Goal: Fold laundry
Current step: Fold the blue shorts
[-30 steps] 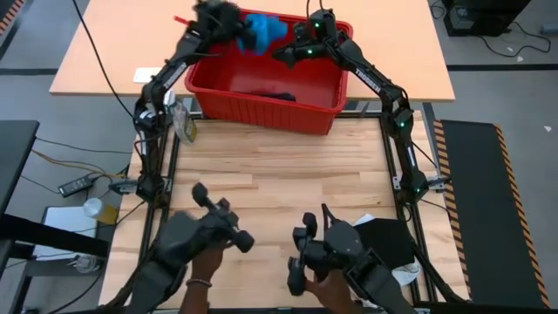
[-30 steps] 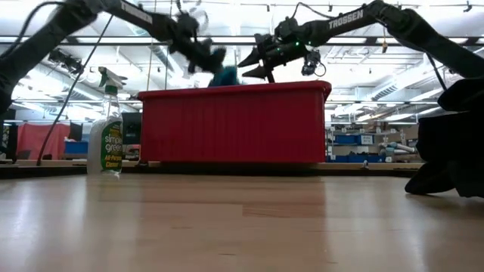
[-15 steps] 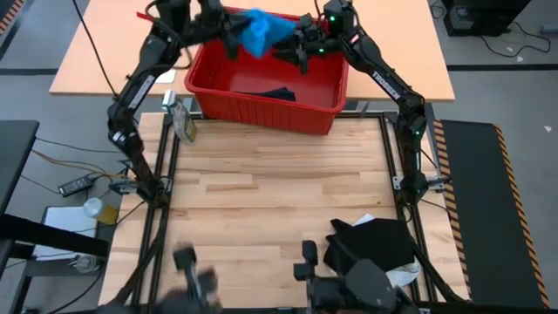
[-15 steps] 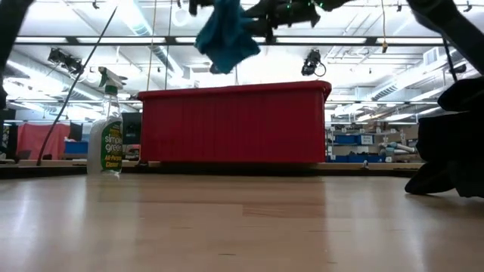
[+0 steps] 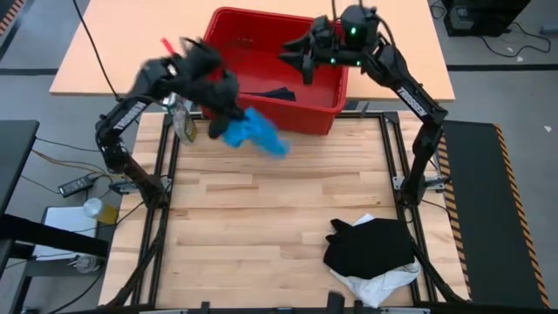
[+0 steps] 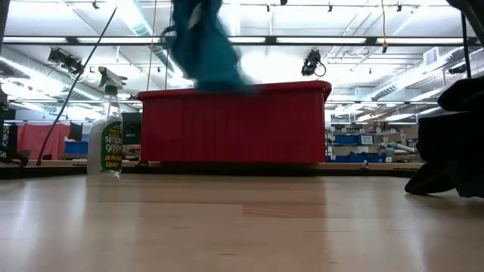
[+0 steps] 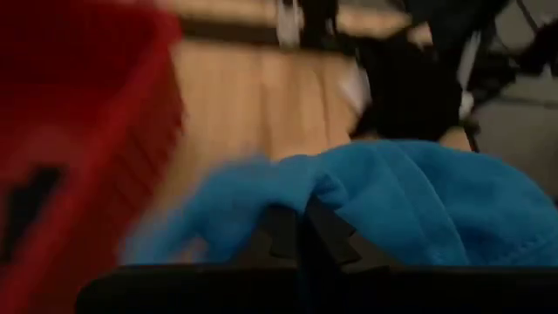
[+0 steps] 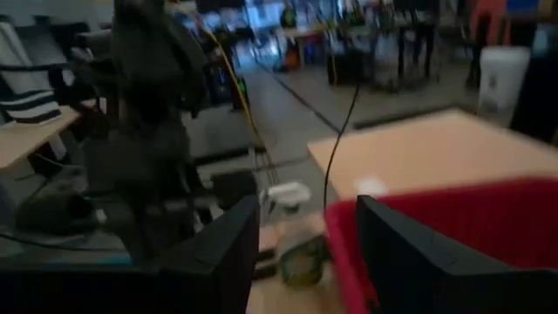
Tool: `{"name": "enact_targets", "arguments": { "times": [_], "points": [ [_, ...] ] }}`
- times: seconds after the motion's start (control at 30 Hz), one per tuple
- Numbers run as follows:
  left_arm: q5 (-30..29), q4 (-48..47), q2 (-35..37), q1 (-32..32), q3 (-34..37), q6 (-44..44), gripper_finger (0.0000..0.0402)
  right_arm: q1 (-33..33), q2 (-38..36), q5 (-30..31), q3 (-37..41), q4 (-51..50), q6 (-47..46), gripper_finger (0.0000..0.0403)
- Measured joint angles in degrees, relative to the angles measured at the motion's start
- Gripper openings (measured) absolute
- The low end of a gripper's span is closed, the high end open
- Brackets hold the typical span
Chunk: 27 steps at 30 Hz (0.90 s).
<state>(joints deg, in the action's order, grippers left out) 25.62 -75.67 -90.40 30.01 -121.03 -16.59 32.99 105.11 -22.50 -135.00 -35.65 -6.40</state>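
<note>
Below left gripper [image 5: 220,122]: blue garment [image 5: 255,133] hanging lengthwise, clamped.

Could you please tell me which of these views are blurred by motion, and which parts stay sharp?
Low view: the bright blue cloth garment is a smear, while the red plastic basket and the spray bottle are crisp. Left wrist view: everything is soft, the blue garment draped over the left tool. Right wrist view: the background is streaked beyond the open right tool. High view: mostly sharp.
</note>
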Motion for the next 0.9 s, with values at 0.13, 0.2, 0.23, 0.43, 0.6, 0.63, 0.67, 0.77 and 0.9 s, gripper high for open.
{"name": "enact_targets", "arguments": {
  "times": [0.13,0.2,0.23,0.43,0.6,0.63,0.67,0.77,0.9],
  "points": [
    [-4.3,3.6,1.3,-6.1,10.5,2.2,0.0000,-5.0,-1.2,7.7,0.0,-9.7,-3.4,0.0197],
    [-6.7,8.1,3.0,-8.9,17.4,3.7,0.0000,-7.1,-1.6,10.3,0.0,-15.6,-5.0,0.0197],
    [-7.0,10.7,4.1,-10.1,21.2,4.9,0.0000,-8.1,-1.8,11.6,0.0,-18.5,-5.9,0.0197],
    [-7.1,23.4,9.4,-16.3,42.3,18.1,0.0008,-13.8,-2.3,16.5,0.7,-32.6,-8.6,0.0197],
    [-14.1,31.5,10.2,-20.1,54.3,34.6,0.0034,-17.8,-2.2,16.3,7.6,-33.9,-5.1,0.0197],
    [-16.0,33.4,10.2,-20.7,55.9,37.3,0.0044,-18.3,-2.2,16.2,9.5,-33.9,-4.2,0.0196],
    [-17.2,35.2,10.2,-21.2,57.4,39.6,0.0055,-18.6,-2.2,15.6,11.8,-33.7,-3.6,0.0196],
    [-18.1,38.2,10.2,-22.1,59.1,47.3,0.0095,-19.6,-2.8,12.7,19.9,-31.8,-2.3,0.0190],
    [-19.5,38.4,10.2,-23.8,59.1,56.0,0.0151,-22.5,-6.6,8.0,33.7,-20.9,0.0,0.0174]
  ]
}}
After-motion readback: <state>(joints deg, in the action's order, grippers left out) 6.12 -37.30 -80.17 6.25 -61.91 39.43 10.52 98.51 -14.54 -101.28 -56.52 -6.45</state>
